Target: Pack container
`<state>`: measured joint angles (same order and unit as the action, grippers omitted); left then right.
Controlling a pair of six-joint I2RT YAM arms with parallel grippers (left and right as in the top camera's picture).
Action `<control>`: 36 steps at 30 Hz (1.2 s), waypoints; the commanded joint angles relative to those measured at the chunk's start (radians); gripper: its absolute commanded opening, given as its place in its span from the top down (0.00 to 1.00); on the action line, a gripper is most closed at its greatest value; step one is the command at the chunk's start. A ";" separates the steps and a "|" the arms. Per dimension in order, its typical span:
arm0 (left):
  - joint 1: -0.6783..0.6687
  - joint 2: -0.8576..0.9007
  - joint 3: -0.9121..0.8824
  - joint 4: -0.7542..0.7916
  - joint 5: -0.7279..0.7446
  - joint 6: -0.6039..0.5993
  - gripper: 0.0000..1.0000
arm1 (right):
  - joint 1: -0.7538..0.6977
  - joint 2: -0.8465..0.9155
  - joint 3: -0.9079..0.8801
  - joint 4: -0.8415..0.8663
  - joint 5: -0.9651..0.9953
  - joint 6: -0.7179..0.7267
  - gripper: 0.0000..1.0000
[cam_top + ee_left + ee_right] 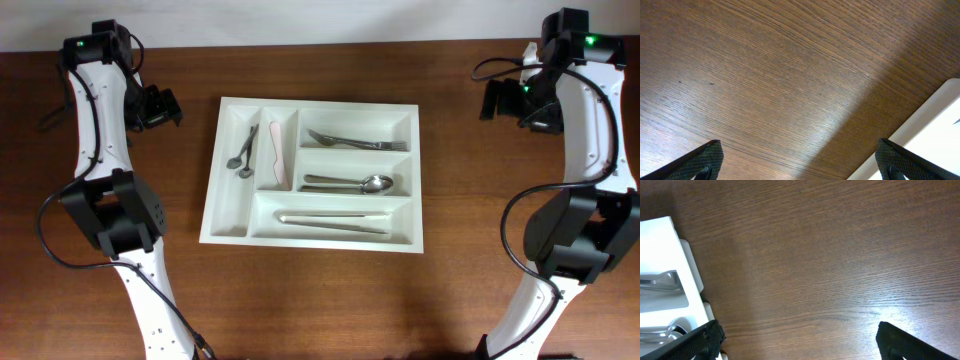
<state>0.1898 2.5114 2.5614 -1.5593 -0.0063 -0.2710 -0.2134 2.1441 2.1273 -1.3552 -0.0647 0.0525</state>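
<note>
From overhead, the white five-compartment container (228, 212) is seen at the middle of the bench (320, 300), cutlery (345, 139) laid inside, with the left gripper (160, 107) at 10 o'clock and the right gripper (497, 100) at 2 o'clock of it. In the left wrist view, the jaws are spread wide and empty. In the right wrist view, likewise.

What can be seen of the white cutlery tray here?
The white, plastic-looking rectangular tray lies flat on the wooden table; nothing outside it touches it. Two narrow compartments on its left hold small spoons and a pinkish utensil. Three long ones hold a fork, a spoon and long metal pieces.
</note>
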 commanded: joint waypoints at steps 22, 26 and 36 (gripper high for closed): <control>-0.066 -1.032 -0.706 0.579 -0.256 -0.184 0.01 | 0.003 -0.015 0.010 0.001 0.002 0.005 0.01; -0.066 -1.184 -0.979 0.782 -0.243 -0.184 0.01 | 0.003 -0.015 0.010 0.001 0.002 0.005 0.01; -0.092 -1.614 -1.518 1.071 -0.193 -0.085 0.01 | 0.003 -0.015 0.010 0.001 0.002 0.005 0.01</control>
<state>0.1184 1.0344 1.1847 -0.5369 -0.2142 -0.4290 -0.2134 2.1441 2.1273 -1.3552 -0.0647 0.0521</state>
